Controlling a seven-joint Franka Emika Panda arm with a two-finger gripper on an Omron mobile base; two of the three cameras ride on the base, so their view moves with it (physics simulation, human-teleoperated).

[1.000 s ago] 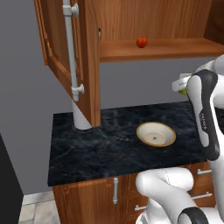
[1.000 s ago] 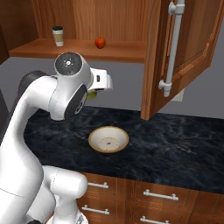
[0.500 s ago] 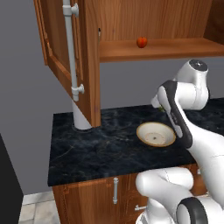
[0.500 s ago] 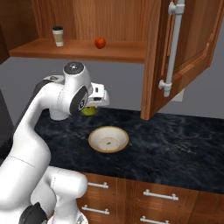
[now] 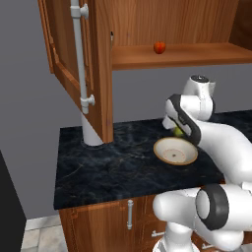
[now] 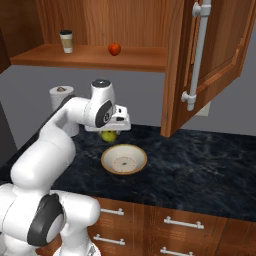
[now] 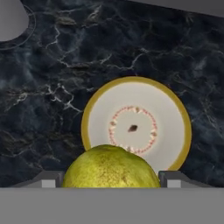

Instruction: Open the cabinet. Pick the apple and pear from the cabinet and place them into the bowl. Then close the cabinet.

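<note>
My gripper is shut on the yellow-green pear, holding it just above the far edge of the bowl. The pear also peeks out under the hand. The bowl with tan rim and cream inside sits empty on the dark marble counter. The red apple rests on the shelf of the open wooden cabinet, seen too from the right. Both cabinet doors stand open.
The left open door with its silver bar handle hangs over the counter's left end; the right door juts out at the right. A paper cup stands on the shelf. A paper towel roll stands behind the arm.
The arm has swung down from near the shelf to just above the bowl, carrying the pear. The apple, bowl and doors have not moved.
</note>
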